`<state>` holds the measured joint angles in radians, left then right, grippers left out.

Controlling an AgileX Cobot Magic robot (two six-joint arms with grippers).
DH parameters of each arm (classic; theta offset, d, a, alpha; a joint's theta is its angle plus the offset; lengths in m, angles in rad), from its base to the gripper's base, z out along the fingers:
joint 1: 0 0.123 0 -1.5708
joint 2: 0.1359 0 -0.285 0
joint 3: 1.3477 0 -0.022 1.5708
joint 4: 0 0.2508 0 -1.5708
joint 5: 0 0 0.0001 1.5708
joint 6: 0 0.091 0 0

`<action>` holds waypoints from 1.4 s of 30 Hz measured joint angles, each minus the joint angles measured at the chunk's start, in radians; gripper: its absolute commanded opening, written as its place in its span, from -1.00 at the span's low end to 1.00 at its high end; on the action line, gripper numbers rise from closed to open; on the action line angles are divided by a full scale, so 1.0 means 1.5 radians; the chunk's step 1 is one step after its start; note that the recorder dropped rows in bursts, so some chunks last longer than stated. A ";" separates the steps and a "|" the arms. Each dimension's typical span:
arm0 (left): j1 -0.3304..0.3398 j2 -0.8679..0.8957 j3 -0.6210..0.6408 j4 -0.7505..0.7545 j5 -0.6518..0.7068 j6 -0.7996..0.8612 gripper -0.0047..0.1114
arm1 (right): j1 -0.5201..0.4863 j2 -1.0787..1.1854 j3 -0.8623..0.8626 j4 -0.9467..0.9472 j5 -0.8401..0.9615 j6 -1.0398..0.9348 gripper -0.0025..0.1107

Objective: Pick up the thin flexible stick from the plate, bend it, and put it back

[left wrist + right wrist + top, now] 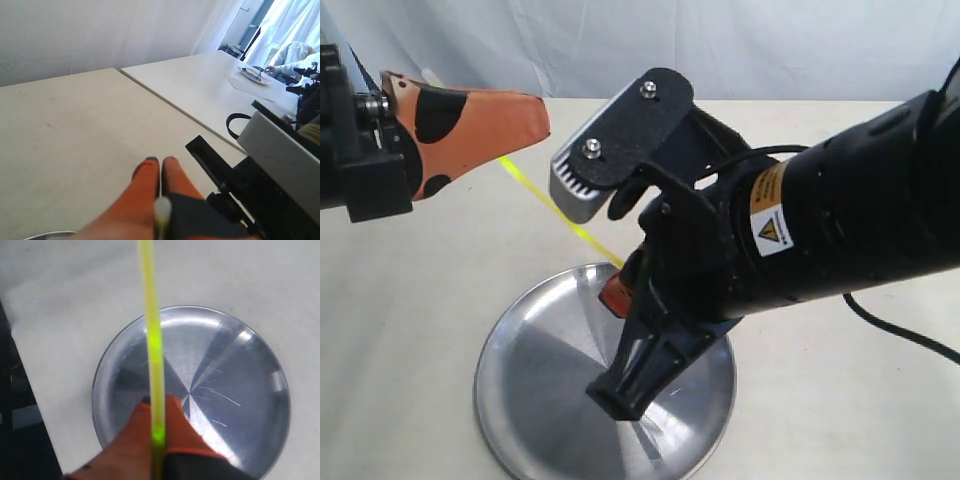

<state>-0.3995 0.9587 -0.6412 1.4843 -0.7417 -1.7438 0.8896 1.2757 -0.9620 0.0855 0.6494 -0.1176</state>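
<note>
Beige table (410, 300), round brushed-steel plate (535, 385), thin yellow-green stick (560, 213) gripped by left tool (160, 161), right tool (158, 403)

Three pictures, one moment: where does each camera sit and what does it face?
Exterior view: off the arms, looking down at the table and plate; both arms show, left gripper and right gripper shut on the stick.
Left wrist view: on the left arm, looking along its orange fingers across the table; the right arm shows.
Right wrist view: on the right arm, looking down past its fingers onto the plate.
Shared: exterior and right wrist views both show stick and plate.
</note>
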 measured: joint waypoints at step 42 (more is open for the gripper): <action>0.003 -0.285 0.000 0.174 0.221 -0.081 -0.92 | -0.078 0.304 0.133 -0.012 -0.159 0.053 -0.97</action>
<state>-0.3954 0.5307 -0.6412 1.7459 -0.4094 -1.8649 0.7721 1.7321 -0.7630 0.0670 0.4104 -0.0376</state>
